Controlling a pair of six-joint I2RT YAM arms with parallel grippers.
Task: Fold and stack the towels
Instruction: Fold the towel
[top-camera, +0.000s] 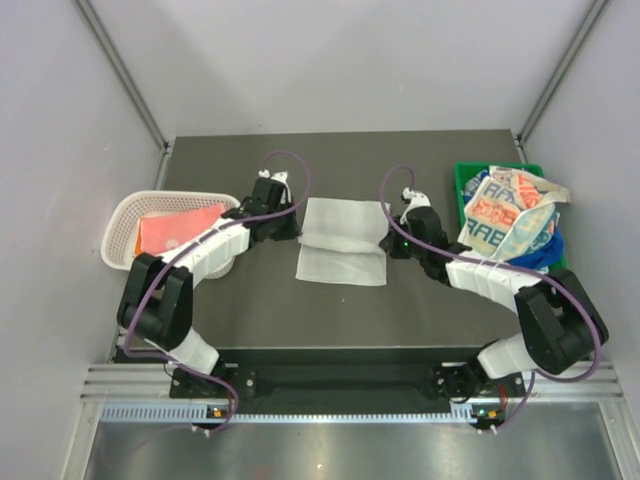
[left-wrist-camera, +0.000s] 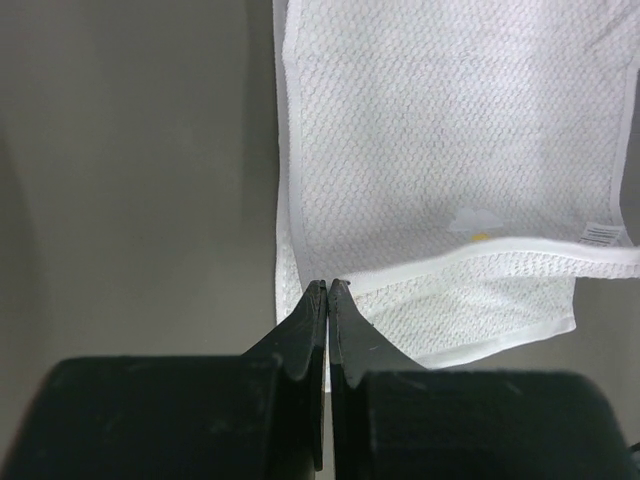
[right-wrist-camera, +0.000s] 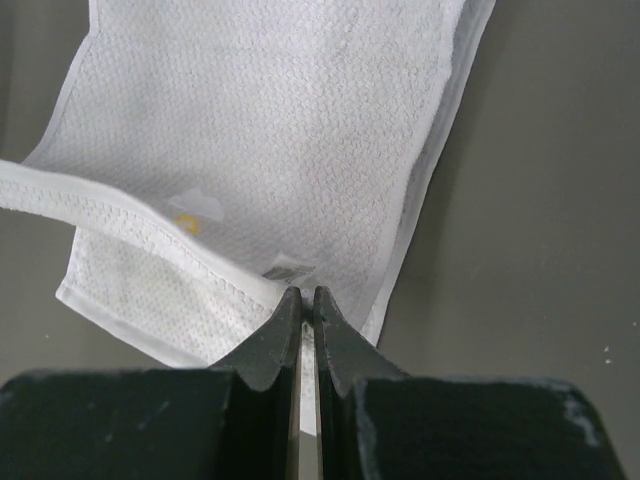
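Left tool (left-wrist-camera: 327, 283), black and closest to the lens in the left wrist view, is clenched with its 2 jaws pressed flat together; its tips sit on the left edge of the white towel (top-camera: 340, 240), just where the hem of the doubled-over layer ends; whether any cloth is caught between them I cannot tell. Right tool (right-wrist-camera: 307, 292) is clenched at the opposite edge of the white towel, at the other end of that same hem; a thin sliver of white cloth shows between its jaws, so it is grasping the white towel.

The white towel lies in the middle of the dark table (top-camera: 330, 310), the hem of its upper layer raised between the 2 arms; 1 layer lies over another, and the lower layer sticks out past the hem; a small yellow mark and a label show close to the hem.

Left of the white towel, beyond the left arm, a white mesh basket (top-camera: 115, 225) sits at the table edge with an orange towel (top-camera: 175, 228) inside. Right of the white towel, beyond the right arm, a green bin (top-camera: 465, 172) holds a loose heap; a lettered towel (top-camera: 505, 215), white with orange and teal print, lies on top; a blue towel (top-camera: 545, 250) shows beneath it.
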